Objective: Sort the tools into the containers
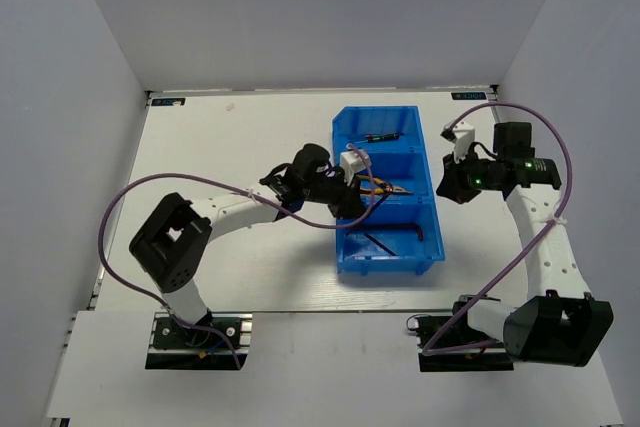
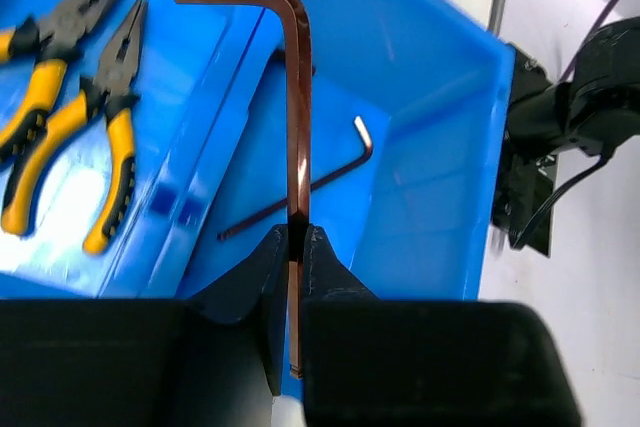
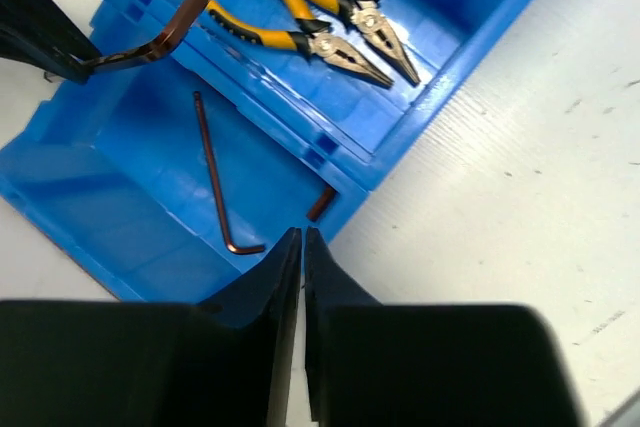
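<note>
Currently, left jaws clamp a hex key (image 2: 300, 107) over the end compartment (image 2: 440, 167); lower before releasing. Right jaws pressed together, empty.

bins (image 1: 385, 265): bright blue, plain
2 pliers (image 2: 122, 137): yellow handles with black bands, grey jaws
held hex key (image 2: 298, 107): glossy coppery brown
loose hex key (image 2: 300, 187): dark brown-black
left gripper (image 2: 293, 242): black
right gripper (image 3: 302, 242): black
arms (image 1: 235, 209): white links, black joints
cables (image 1: 99, 247): purple
table (image 1: 230, 147): white

Bright even light, soft shadows, glare on blue plastic, blurred near foregrounds
</note>
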You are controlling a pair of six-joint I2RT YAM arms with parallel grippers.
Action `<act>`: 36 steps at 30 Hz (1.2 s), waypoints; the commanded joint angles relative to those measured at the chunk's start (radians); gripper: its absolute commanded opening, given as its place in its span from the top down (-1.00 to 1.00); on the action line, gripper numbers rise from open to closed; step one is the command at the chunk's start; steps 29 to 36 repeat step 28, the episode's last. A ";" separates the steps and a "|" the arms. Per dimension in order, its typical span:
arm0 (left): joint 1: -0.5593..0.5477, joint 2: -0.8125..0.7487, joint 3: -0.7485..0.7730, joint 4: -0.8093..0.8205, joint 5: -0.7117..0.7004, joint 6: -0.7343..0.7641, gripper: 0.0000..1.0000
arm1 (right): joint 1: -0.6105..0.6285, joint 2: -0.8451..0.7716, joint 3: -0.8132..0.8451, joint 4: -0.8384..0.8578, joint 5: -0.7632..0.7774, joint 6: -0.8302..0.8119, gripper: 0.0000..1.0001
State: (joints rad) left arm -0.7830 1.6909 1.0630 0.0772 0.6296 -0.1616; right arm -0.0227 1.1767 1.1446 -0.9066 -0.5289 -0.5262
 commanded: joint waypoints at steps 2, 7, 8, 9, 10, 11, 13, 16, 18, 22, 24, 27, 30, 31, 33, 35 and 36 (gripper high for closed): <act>-0.027 0.007 0.093 0.020 0.064 0.005 0.56 | -0.026 -0.031 -0.003 0.012 -0.008 0.011 0.67; -0.048 0.010 0.117 -0.047 0.022 0.014 -0.27 | -0.039 -0.009 -0.003 -0.006 -0.035 0.011 0.49; -0.048 -0.002 0.117 -0.047 0.013 0.014 -0.33 | -0.040 -0.011 0.000 -0.006 -0.036 0.008 0.46; -0.058 -0.029 0.117 -0.056 -0.005 0.023 -0.33 | -0.042 -0.006 -0.003 -0.009 -0.037 0.006 0.46; -0.058 -0.043 0.117 -0.056 -0.005 0.023 -0.35 | -0.043 -0.005 -0.005 -0.012 -0.040 0.008 0.44; -0.058 -0.060 0.117 -0.056 -0.031 0.023 -0.35 | -0.045 -0.002 -0.003 -0.012 -0.042 0.008 0.41; -0.058 -0.126 0.117 -0.103 -0.066 0.023 -0.37 | -0.043 0.003 -0.002 -0.017 -0.048 0.014 0.16; -0.032 -0.218 0.117 -0.209 -0.232 -0.025 -0.47 | -0.043 0.006 -0.005 0.000 -0.034 0.063 -0.31; -0.022 -0.333 0.077 -0.275 -0.449 -0.072 -0.88 | -0.040 0.005 -0.006 0.036 0.010 0.162 -0.80; -0.013 -0.534 -0.064 -0.324 -0.677 -0.133 -1.00 | -0.040 -0.034 -0.054 0.152 0.124 0.331 -0.81; -0.013 -0.597 -0.089 -0.353 -0.729 -0.153 -1.00 | -0.040 -0.069 -0.074 0.196 0.121 0.321 -0.81; -0.013 -0.681 -0.112 -0.401 -0.810 -0.173 -1.00 | -0.040 -0.098 -0.109 0.230 0.107 0.321 -0.81; -0.004 -0.694 -0.112 -0.413 -0.844 -0.173 -1.00 | -0.042 -0.109 -0.115 0.241 0.096 0.327 -0.81; -0.004 -0.694 -0.112 -0.413 -0.844 -0.173 -1.00 | -0.042 -0.109 -0.115 0.241 0.096 0.327 -0.81; -0.004 -0.694 -0.112 -0.413 -0.844 -0.173 -1.00 | -0.042 -0.109 -0.115 0.241 0.096 0.327 -0.81; -0.004 -0.694 -0.112 -0.413 -0.844 -0.173 -1.00 | -0.042 -0.109 -0.115 0.241 0.096 0.327 -0.81; -0.004 -0.694 -0.112 -0.413 -0.844 -0.173 -1.00 | -0.042 -0.109 -0.115 0.241 0.096 0.327 -0.81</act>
